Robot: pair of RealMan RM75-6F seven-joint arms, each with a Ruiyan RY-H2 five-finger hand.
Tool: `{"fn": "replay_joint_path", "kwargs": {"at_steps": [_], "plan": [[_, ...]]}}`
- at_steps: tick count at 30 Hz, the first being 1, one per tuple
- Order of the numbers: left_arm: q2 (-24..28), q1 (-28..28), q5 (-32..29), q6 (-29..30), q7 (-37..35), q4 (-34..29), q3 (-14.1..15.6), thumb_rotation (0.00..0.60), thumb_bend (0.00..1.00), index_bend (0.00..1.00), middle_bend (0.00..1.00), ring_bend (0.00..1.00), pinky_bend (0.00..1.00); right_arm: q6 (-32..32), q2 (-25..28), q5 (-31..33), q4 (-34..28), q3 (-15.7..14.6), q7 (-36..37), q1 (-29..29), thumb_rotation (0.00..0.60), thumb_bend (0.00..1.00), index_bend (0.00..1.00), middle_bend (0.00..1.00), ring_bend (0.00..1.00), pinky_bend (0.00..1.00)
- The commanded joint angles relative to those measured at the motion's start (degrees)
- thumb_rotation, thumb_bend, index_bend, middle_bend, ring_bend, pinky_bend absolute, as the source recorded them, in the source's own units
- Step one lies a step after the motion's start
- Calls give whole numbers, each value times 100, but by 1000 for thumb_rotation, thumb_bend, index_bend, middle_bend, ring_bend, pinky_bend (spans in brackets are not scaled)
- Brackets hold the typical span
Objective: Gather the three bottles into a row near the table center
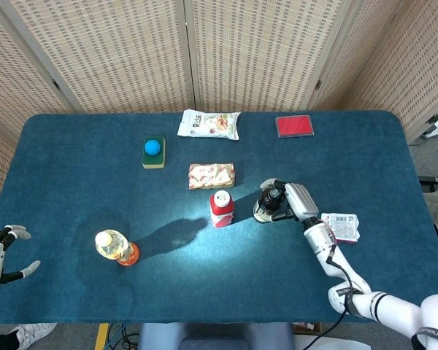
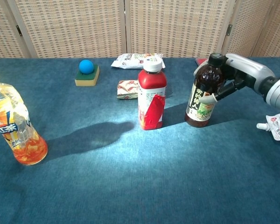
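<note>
The left hand (image 1: pixel 0 251) is seen open and empty over the table's left edge, well left of the red bottle (image 2: pixel 151 98). The orange tea bottle (image 2: pixel 14 123) stands upright, well left of the red bottle. The dark bottle (image 2: pixel 203 95), upright just right of the red bottle, is gripped by the right hand (image 2: pixel 238 74). A snack packet (image 2: pixel 127 88) lies behind the red bottle.

My head camera looks steeply down from high above, taking in the whole table (image 1: pixel 73 168) up to the screens (image 1: pixel 190 51) behind. My chest camera sits low at the near edge, looking down across it at a slant, close up. Both share the red bottle (image 2: pixel 151 95), the dark bottle (image 2: pixel 203 95) in my right hand (image 2: pixel 240 72), and the ball (image 1: pixel 152 146).
</note>
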Motion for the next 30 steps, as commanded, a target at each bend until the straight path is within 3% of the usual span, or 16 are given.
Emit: {"fn": "replay_joint_path", "kwargs": {"at_steps": [1, 3, 6, 15, 25, 30], "plan": [[-2, -3, -1, -5, 9, 0, 0, 600, 63, 408, 324, 344, 542, -31, 96, -48, -82, -41, 32, -5, 600, 0, 146, 244, 361, 554], [-4, -3, 2, -7, 21, 0, 3, 600, 63, 408, 324, 344, 541, -23, 165, -75, -141, -58, 39, -15, 600, 0, 51, 175, 312, 549], [-9, -5, 3, -9, 32, 2, 5, 600, 63, 408, 324, 344, 542, 28, 264, -113, -236, -70, 19, -38, 600, 0, 0, 117, 261, 531], [-33, -27, -29, -52, 40, 40, -6, 600, 63, 408, 324, 344, 542, 527, 837, -275, -947, -96, -489, -263, 600, 0, 0, 87, 213, 505], [-254, -44, 212, 181, -40, 281, -37, 600, 63, 455, 378, 364, 561, 1444, 2150, -365, -2490, -224, -2189, -900, 600, 0, 0, 141, 194, 465], [-337, -73, 254, 198, 6, 332, -46, 600, 63, 467, 386, 373, 567, 1980, 2651, -465, -2865, -413, -3074, -1332, 600, 0, 88, 173, 187, 446]]}}
